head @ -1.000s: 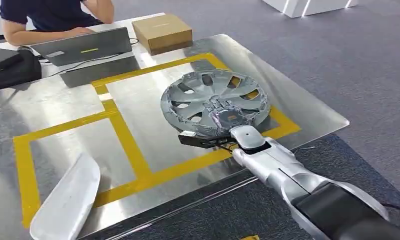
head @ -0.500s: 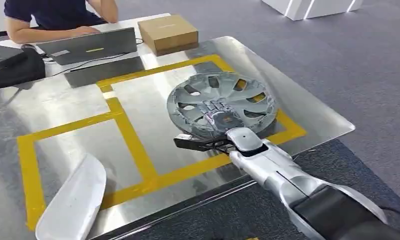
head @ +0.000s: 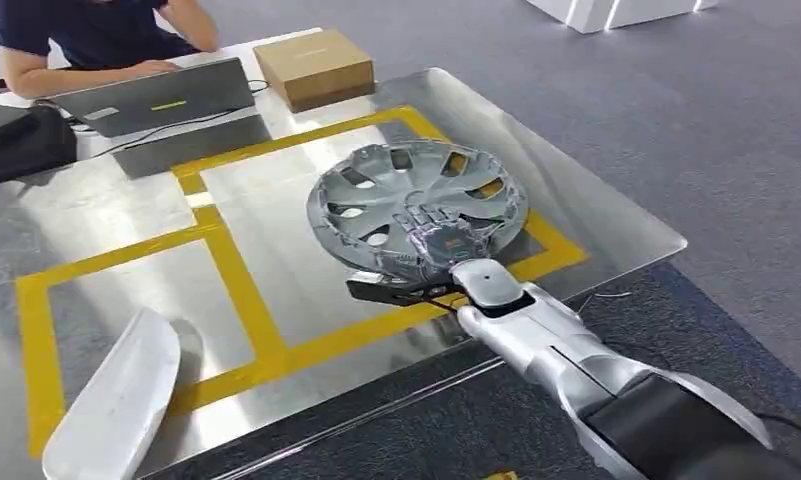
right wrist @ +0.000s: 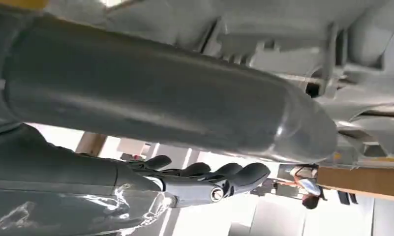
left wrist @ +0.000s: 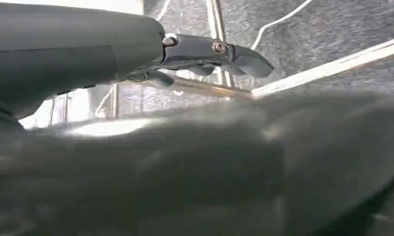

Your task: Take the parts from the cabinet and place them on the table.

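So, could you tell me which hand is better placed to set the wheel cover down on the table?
The right hand: it is open over the wheel cover, which already rests on the table, inside the yellow tape.

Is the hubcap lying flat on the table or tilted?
Lying flat. The right hand is open over the hubcap's near part, while the hubcap rests on the table.

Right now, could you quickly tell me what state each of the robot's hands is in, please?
Right hand: open and empty, over the near part of the hubcap.
Left hand: empty; the white panel lies on the table.
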You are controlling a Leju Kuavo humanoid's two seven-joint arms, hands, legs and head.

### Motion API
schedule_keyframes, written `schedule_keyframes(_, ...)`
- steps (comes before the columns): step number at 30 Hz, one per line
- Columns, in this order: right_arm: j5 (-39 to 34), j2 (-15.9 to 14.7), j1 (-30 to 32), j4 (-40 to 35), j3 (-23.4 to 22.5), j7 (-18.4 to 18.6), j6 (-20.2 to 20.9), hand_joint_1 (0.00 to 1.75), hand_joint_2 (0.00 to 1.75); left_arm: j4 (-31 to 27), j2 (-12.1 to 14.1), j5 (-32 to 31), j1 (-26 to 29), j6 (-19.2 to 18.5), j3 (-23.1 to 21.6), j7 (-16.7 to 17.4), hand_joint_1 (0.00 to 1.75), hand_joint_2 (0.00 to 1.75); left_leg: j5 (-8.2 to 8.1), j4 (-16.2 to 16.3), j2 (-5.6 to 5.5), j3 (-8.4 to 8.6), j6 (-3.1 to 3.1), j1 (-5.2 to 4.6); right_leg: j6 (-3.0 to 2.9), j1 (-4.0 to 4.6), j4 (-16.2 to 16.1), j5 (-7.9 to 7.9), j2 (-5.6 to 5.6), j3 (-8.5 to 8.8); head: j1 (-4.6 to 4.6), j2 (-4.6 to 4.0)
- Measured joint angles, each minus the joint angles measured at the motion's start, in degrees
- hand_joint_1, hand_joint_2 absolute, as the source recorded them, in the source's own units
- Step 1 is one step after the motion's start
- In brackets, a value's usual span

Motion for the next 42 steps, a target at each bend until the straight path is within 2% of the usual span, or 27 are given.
schedule_keyframes(1, 0.0, 0.0, 0.0, 0.0, 0.0, 0.0, -0.1, 0.0, 0.0, 0.0, 0.0, 0.0, 0.0, 0.0, 0.0, 0.0, 0.0, 0.0, 2.02, -3.1, 0.0, 1.87, 0.14, 0.0, 0.03, 0.0, 0.0, 0.33, 0.01, -0.31, 0.02, 0.0)
schedule_keyframes(3, 0.0, 0.0, -0.2, 0.0, 0.0, 0.0, -0.2, 0.0, 0.0, 0.0, 0.0, 0.0, -0.2, 0.1, 0.0, 0.0, 0.0, 0.0, 5.66, -13.2, 0.06, 7.99, 0.38, 0.05, 0.4, -0.07, 0.0, 0.99, 0.12, -0.82, 0.0, 0.0)
schedule_keyframes(4, 0.0, 0.0, -0.3, -0.1, 0.0, 0.0, -0.2, 0.0, 0.0, 0.0, 0.0, 0.0, -0.3, 0.2, 0.0, 0.0, 0.0, 0.0, 5.04, -16.3, 0.09, 9.79, 0.33, -0.11, 0.75, 0.3, 0.1, 1.32, 0.18, -1.22, -0.04, 0.0)
schedule_keyframes(8, 0.0, 0.0, -0.1, -0.1, 0.0, 0.3, -0.2, 0.0, 0.0, 0.0, -0.1, -0.1, -0.2, 0.5, 0.0, 0.0, 0.0, 0.0, 6.56, -16.6, -0.16, 8.37, 1.62, -0.32, 2.24, 0.11, -0.8, 3.24, 0.18, -1.52, 0.03, 0.0)
schedule_keyframes(9, 0.0, -0.1, 0.0, -0.1, 0.0, 0.3, -0.3, 0.0, 0.0, 0.0, -0.2, -0.1, -0.2, 0.5, 0.0, 0.0, 0.0, 0.0, 7.16, -16.8, 0.05, 7.98, 1.98, -0.05, 2.45, -0.01, -0.5, 2.5, 0.19, -2.26, -0.05, 0.0)
schedule_keyframes(10, 0.0, -0.1, 0.1, -0.1, 0.0, 0.3, -0.3, 0.0, 0.0, 0.0, 0.0, -0.1, -0.2, 0.6, 0.0, 0.0, 0.0, 0.0, 7.67, -16.8, 0.04, 7.42, 2.43, -0.06, 2.66, 0.04, 1.3, -0.24, 0.03, -3.12, 0.29, 0.0)
schedule_keyframes(12, -0.1, -0.1, 0.1, -0.1, 0.0, 0.4, -0.3, 0.0, 0.0, 0.0, 0.0, -0.1, -0.2, 0.6, 0.0, 0.0, 0.0, 0.0, 8.66, -16.8, 0.06, 6.14, 2.88, -0.16, 2.96, 0.05, 10.2, -6.83, 0.02, -5.54, 0.39, 0.0)
schedule_keyframes(13, -0.1, -0.1, 0.2, -0.1, 0.0, 0.4, -0.3, 0.0, 0.0, 0.0, 0.0, -0.2, -0.2, 0.6, 0.0, 0.0, 0.0, 0.0, 9.2, -16.7, 0.08, 5.41, 2.95, -0.27, 3.02, 0.14, 14.7, -8.92, 0.03, -6.59, 0.37, 0.0)
schedule_keyframes(14, -0.1, -0.1, 0.4, -0.1, 0.0, 0.4, -0.3, 0.0, 0.0, 0.0, 0.0, -0.2, -0.2, 0.6, 0.0, 0.0, 0.0, 0.0, 9.72, -16.7, 0.08, 4.71, 2.97, -0.35, 2.97, 0.21, 17.2, -9.38, 0.03, -6.74, 0.35, 0.0)
schedule_keyframes(16, -0.2, -0.1, 0.7, -0.1, 0.0, 0.4, -0.3, 0.0, 0.0, 0.0, 0.0, -0.2, -0.2, 0.6, 0.0, 0.0, 0.0, 0.0, 10.7, -16.7, 0.06, 3.49, 2.91, -0.51, 2.56, 0.4, 14.8, -6.76, 0.03, -3.6, 0.37, 0.0)
schedule_keyframes(18, -0.2, -0.1, 0.5, -0.1, 0.0, 0.4, -0.3, 0.0, 0.0, 0.0, 0.0, -0.3, -0.2, 0.6, 0.0, 0.0, 0.0, 0.0, 11.64, -16.6, 0.02, 2.5, 2.68, -0.63, 1.76, 0.71, 5.0, -3.91, 0.06, 3.71, 0.35, 0.0)
schedule_keyframes(19, -0.2, -0.1, 0.3, -0.2, 0.0, 0.4, -0.3, 0.0, 0.0, 0.0, -0.1, -0.4, -0.2, 0.6, 0.0, 0.0, 0.0, 0.0, 12.06, -16.6, 0.03, 2.07, 2.36, -0.79, 1.39, 0.94, 0.4, -5.96, 0.09, 6.44, 0.37, 0.0)
schedule_keyframes(20, -0.2, -0.1, 0.2, -0.4, 0.0, 0.3, -0.3, 0.0, 0.0, 0.0, -0.1, -0.4, -0.2, 0.6, 0.0, 0.0, 0.0, 0.0, 12.48, -16.5, 0.09, 1.87, 2.13, -0.83, 1.37, 0.96, -1.3, -6.03, 0.1, 7.68, 0.22, 0.0)
schedule_keyframes(23, -0.8, -0.1, 0.6, -0.4, 0.0, 0.2, -0.4, 0.0, 0.0, 0.0, -0.1, -0.5, -0.1, 0.6, 0.0, 0.0, 0.0, 0.0, 13.78, -16.8, 0.04, 1.74, 1.22, -0.64, 0.73, 1.24, -1.1, -5.07, 0.19, 6.86, 0.46, 0.0)
schedule_keyframes(24, -0.9, -0.1, 0.8, -0.4, 0.0, -0.1, -0.6, 0.0, 0.0, 0.1, 0.0, -0.6, -0.1, 0.6, 0.0, 0.0, 0.0, 0.0, 13.34, -16.7, 0.06, 1.4, 0.83, -0.52, 0.23, 0.68, -1.6, -4.26, 0.0, 6.59, 0.5, 0.0)
schedule_keyframes(25, -1.1, 0.0, 1.0, -0.4, 0.0, -0.2, -0.8, 0.0, 0.0, 0.1, 0.0, -0.6, 0.0, 0.7, 0.0, 0.0, 0.0, 0.0, 10.62, -15.4, 0.09, 0.66, 0.4, -0.55, -0.24, 0.66, -1.6, -3.66, -0.05, 5.84, 0.22, 0.0)
schedule_keyframes(27, -1.3, 0.0, 1.5, -0.5, 0.0, -0.5, -1.2, 0.0, 0.0, 0.1, 0.0, -0.6, 0.0, 0.7, -0.1, 0.0, 0.0, 0.0, 3.88, -7.9, 0.1, -1.52, -0.21, -0.19, -0.5, 0.53, -1.6, -2.36, -0.05, 4.33, 0.09, 0.0)
schedule_keyframes(28, -1.4, 0.0, 1.9, -0.5, 0.0, -0.6, -1.4, 0.0, 0.0, 0.1, 0.0, -0.6, 0.0, 0.7, -0.1, 0.0, 0.0, 0.0, 1.49, -3.3, 0.1, -2.7, -0.48, -0.01, -0.44, 0.51, -1.6, -1.78, -0.08, 3.52, 0.13, 0.0)
schedule_keyframes(29, -1.4, 0.0, 2.3, -0.5, 0.0, -0.7, -1.5, 0.0, 0.0, 0.1, -0.1, -0.6, -0.1, 0.8, -0.1, 0.0, 0.0, 0.0, 0.73, 0.1, 0.1, -3.23, -0.7, 0.16, -0.31, 0.48, -1.5, -1.2, -0.15, 2.75, 0.09, 0.0)
schedule_keyframes(31, -1.5, 0.0, 3.0, -0.5, 0.0, -0.7, -1.5, 0.0, 0.0, 0.1, 0.0, -0.6, -0.2, 0.8, -0.3, 0.0, 0.0, 0.0, 3.94, -0.2, 0.11, -1.12, -1.19, 0.49, 0.06, 0.27, -1.5, -0.03, -0.24, 1.14, 0.13, 0.0)
schedule_keyframes(33, -1.7, -0.1, 3.0, -0.5, 0.0, -0.8, -1.5, 0.0, 0.0, 0.1, 0.0, -0.6, -0.2, 0.8, -0.5, 0.0, 0.0, 0.0, 7.04, -7.0, 0.14, 4.39, -1.58, 0.91, 0.6, -0.09, -1.2, 1.11, -0.18, -0.38, 0.09, 0.0)
schedule_keyframes(34, -1.8, -0.1, 3.0, -0.5, 0.0, -0.8, -1.5, 0.0, 0.0, 0.1, -0.1, -0.6, -0.3, 0.8, -0.6, 0.0, 0.0, 0.0, 6.39, -11.5, 0.23, 7.89, -1.77, 1.26, 1.06, -0.02, -1.0, 1.51, -0.09, -0.78, 0.05, 0.0)
schedule_keyframes(35, -1.8, -0.2, 3.0, -0.5, -0.1, -0.8, -1.7, 0.0, 0.0, 0.1, -0.2, -0.6, -0.5, 0.9, -0.7, 0.0, 0.0, 0.0, 4.91, -15.9, 0.02, 10.56, -1.6, 1.06, 1.42, 0.13, -0.7, 1.8, -0.17, -1.4, 0.06, 0.0)
schedule_keyframes(36, -1.8, -0.2, 3.2, -0.5, -0.1, -0.7, -2.1, 0.0, 0.0, 0.1, -0.2, -0.7, -0.6, 0.9, -0.8, 0.0, 0.0, 0.0, 4.2, -16.8, -0.07, 10.47, -0.57, 0.89, 1.85, 0.19, -0.7, 2.66, -0.15, -1.66, 0.13, 0.0)
schedule_keyframes(39, -1.5, -0.7, 4.7, -0.5, -0.1, 0.0, -3.1, 0.0, 0.0, 0.1, -0.3, -1.1, -0.3, 1.0, -1.0, 0.0, 0.0, 0.0, 5.67, -17.0, 0.05, 9.24, 1.31, 0.69, 3.02, -0.25, -1.7, 4.3, -0.26, -1.95, 0.02, 0.0)
schedule_keyframes(40, -1.3, -0.9, 5.2, -0.4, -0.1, 0.3, -3.6, 0.0, 0.0, 0.1, -0.3, -1.1, -0.2, 1.0, -1.0, 0.0, 0.0, 0.0, 6.24, -16.9, 0.29, 8.97, 1.86, 0.64, 3.19, -0.38, -0.8, 2.29, -0.26, -2.81, 0.13, 0.0)
schedule_keyframes(42, -1.0, -1.5, 5.7, -0.4, -0.1, 0.9, -4.3, 0.0, 0.0, 0.1, -0.3, -1.2, -0.2, 1.0, -1.0, 0.0, 0.0, 0.0, 7.49, -16.9, 0.25, 7.5, 2.58, 0.42, 3.41, -0.33, 6.9, -4.93, -0.24, -4.92, 0.37, 0.0)
